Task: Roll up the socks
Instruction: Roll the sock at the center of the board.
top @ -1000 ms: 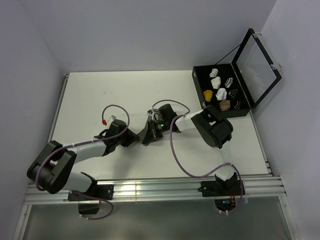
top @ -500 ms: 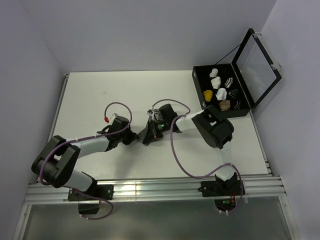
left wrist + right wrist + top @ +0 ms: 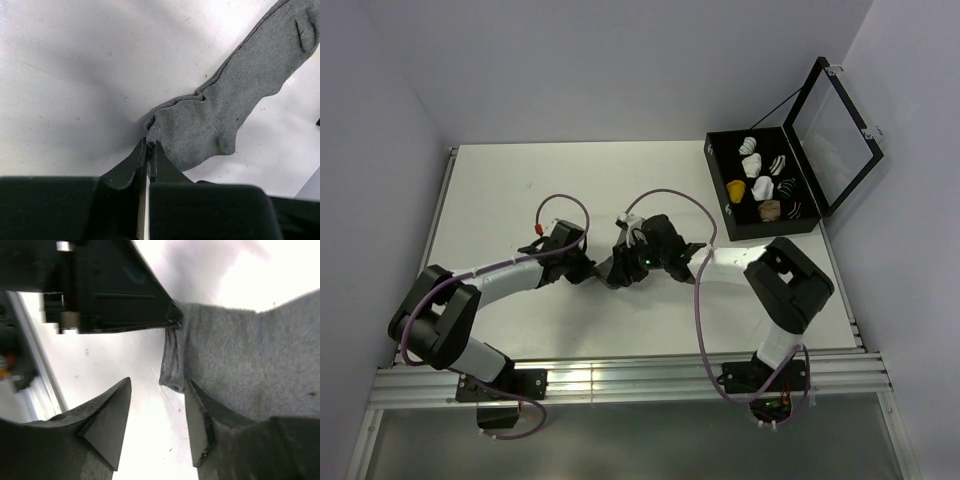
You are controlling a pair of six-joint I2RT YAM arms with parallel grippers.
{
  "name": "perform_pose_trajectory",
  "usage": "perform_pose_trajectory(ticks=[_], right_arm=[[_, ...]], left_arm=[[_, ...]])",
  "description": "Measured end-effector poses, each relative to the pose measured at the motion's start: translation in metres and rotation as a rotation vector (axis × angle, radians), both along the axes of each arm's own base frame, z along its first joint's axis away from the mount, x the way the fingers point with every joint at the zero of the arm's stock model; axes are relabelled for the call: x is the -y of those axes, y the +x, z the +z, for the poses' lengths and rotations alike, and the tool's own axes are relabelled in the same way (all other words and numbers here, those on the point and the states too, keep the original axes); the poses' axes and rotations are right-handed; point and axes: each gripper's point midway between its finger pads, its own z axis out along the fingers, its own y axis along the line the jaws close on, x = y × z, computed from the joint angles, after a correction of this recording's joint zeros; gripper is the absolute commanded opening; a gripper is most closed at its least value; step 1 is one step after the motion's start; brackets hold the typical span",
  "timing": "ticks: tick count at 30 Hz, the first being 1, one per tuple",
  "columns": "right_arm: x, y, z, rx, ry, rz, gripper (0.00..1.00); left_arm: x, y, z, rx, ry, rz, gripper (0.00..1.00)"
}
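A plain grey sock lies flat on the white table, running up and to the right in the left wrist view. My left gripper is shut on the edge of its near end, with fabric pinched between the tips. My right gripper stands open beside that same end; one finger rests against the sock's folded edge, and mostly bare table shows between the fingers. In the top view the two grippers meet tip to tip, left gripper and right gripper, hiding most of the sock. A mustard-yellow sock bundle sits in the black box.
The black box stands at the table's back right with its lid raised, holding white, striped and tan sock bundles. Purple cables loop above both wrists. The right arm's elbow juts out to the right near the box.
My left gripper has closed on the grey sock's edge. The right gripper has opened and let go of the sock, and the right arm's elbow has swung right and nearer.
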Motion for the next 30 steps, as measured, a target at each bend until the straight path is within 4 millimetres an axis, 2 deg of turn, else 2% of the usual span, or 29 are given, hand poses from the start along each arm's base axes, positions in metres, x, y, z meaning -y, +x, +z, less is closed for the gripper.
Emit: perform_pose_trajectory(ticks=[4, 10, 15, 21, 30], right_arm=[[-0.006, -0.001, 0.005, 0.154, -0.032, 0.002, 0.57], [-0.006, -0.007, -0.012, 0.297, -0.123, -0.002, 0.58], [-0.011, -0.001, -0.007, 0.406, -0.154, -0.028, 0.59], [-0.014, 0.000, -0.011, 0.457, -0.181, -0.028, 0.57], [-0.017, -0.008, -0.042, 0.470, -0.271, 0.012, 0.52]], left_arm=[[0.001, 0.001, 0.002, -0.014, 0.020, -0.015, 0.00], [0.000, -0.002, -0.001, -0.049, 0.048, -0.039, 0.00], [0.003, -0.002, -0.004, -0.073, 0.056, -0.058, 0.00], [0.002, -0.007, -0.009, -0.096, 0.066, -0.072, 0.00], [0.002, -0.006, -0.006, -0.097, 0.069, -0.075, 0.00]])
